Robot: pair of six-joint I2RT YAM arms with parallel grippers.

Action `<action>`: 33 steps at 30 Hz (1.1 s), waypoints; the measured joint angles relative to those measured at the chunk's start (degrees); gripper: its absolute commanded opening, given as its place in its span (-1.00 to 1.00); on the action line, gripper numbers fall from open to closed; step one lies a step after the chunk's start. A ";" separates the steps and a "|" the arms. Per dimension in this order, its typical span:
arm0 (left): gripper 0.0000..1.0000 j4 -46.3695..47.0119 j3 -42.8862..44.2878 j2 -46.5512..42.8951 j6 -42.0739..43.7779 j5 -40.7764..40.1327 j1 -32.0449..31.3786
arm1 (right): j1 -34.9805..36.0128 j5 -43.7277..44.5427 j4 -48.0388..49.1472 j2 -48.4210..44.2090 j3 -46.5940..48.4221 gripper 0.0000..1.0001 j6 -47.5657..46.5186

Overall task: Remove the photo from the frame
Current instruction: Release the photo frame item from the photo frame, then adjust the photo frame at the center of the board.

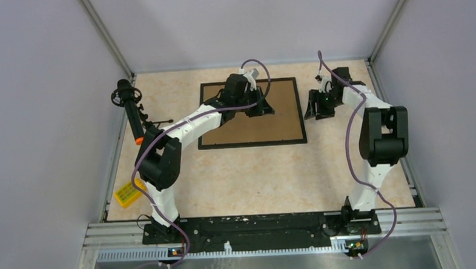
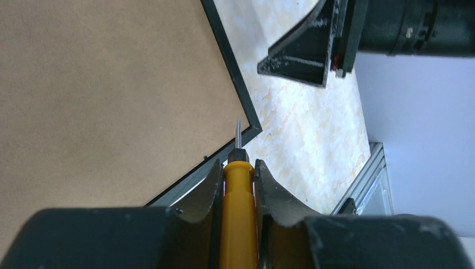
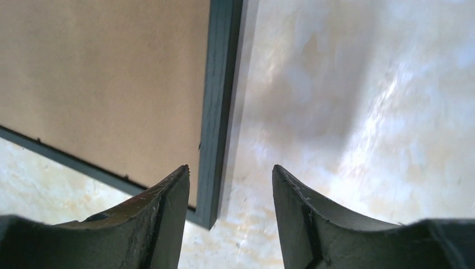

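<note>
- A pale, marbled table (image 1: 255,176) fills the enclosure, with the two arms bolted at its near edge.
- The frame (image 1: 271,127) lies flat at the far middle of the table. Its brown fibreboard back faces up inside a thin black border. The photo is hidden from every view.
- The left arm reaches across the frame from the near left. The left gripper (image 1: 263,108) sits over the frame's right half.
- The right gripper (image 1: 318,107) hangs just beside the frame's right edge. Its jaws stand apart with nothing between them, and the black border shows below the gap.
- A black cylindrical object (image 1: 131,112) with an orange tip stands at the left edge.
- A small yellow item (image 1: 126,193) lies at the near left.
- The left gripper's jaws pinch a yellow-handled tool (image 2: 239,213). Its thin metal point (image 2: 238,131) is in the air over the brown back, short of the border.
</note>
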 measured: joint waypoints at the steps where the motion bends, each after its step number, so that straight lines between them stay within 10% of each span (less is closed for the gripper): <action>1: -1.00 0.07 -0.07 -0.35 0.02 0.00 0.02 | 0.20 0.46 0.31 -1.53 -1.25 0.13 0.42; 10: -1.00 0.59 -0.31 -1.68 0.04 0.00 0.17 | 6.01 5.53 3.72 -9.29 -14.69 -0.12 5.90; 17: -1.00 0.59 -1.86 -2.27 0.28 0.00 0.39 | 8.13 8.17 5.62 -7.80 -15.30 -1.00 5.35; 33: -1.00 0.63 -2.12 -2.73 0.70 0.02 1.40 | 6.36 10.16 3.17 -0.35 -3.34 -1.00 -22.05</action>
